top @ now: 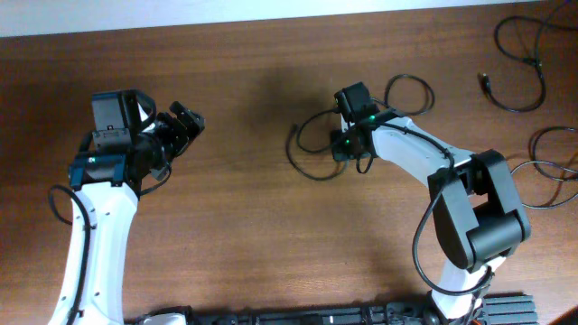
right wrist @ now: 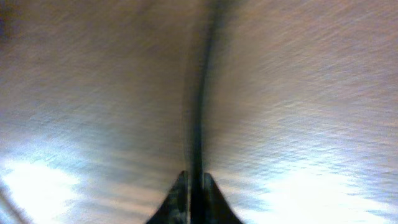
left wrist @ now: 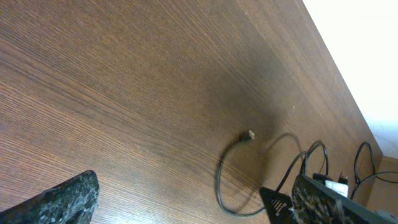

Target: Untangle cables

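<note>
A thin black cable (top: 307, 144) lies in loose loops on the wooden table, in the middle of the overhead view. My right gripper (top: 343, 144) is down on it and shut on the cable; in the right wrist view the cable (right wrist: 200, 99) runs straight out from between the closed fingertips (right wrist: 194, 186). My left gripper (top: 185, 122) is open and empty, well to the left of the cable. In the left wrist view its fingers (left wrist: 186, 202) are spread wide and the cable's loop (left wrist: 225, 186) with a small pale plug tip (left wrist: 249, 135) lies ahead.
Other black cables lie apart at the far right: a looped one with a plug (top: 519, 54) at the top right corner and another curl (top: 551, 167) at the right edge. The right arm (top: 424, 162) reaches in from the lower right.
</note>
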Motion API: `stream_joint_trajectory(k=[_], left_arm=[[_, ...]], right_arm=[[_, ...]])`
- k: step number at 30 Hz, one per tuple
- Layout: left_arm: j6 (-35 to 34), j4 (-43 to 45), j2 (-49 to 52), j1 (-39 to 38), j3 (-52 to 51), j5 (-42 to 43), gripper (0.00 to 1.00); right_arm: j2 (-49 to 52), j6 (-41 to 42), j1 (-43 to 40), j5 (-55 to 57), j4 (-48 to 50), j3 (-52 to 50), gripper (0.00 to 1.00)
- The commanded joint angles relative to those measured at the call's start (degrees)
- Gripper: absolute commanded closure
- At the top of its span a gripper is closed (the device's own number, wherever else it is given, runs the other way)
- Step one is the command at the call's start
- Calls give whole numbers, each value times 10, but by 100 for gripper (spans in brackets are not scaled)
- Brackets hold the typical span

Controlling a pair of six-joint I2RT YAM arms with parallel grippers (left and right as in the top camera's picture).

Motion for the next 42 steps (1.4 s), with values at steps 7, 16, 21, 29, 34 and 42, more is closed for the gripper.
stream_joint_trajectory(k=[7, 16, 21, 29, 34, 42], left_arm=[[9, 1, 0, 1, 3, -6, 1], [9, 1, 0, 1, 3, -6, 1], [9, 1, 0, 1, 3, -6, 1], [9, 1, 0, 1, 3, -6, 1], [9, 1, 0, 1, 3, -6, 1], [9, 1, 0, 1, 3, -6, 1]], right_arm=[[0, -216, -115, 71, 234, 62, 96], [51, -231, -183, -9, 326, 62, 92], [61, -195, -208, 30, 310, 62, 22], [-198, -126, -213, 21, 87, 62, 1], [-397, -115, -213, -63, -87, 62, 1], [-631, -114, -213, -115, -316, 60, 1]])
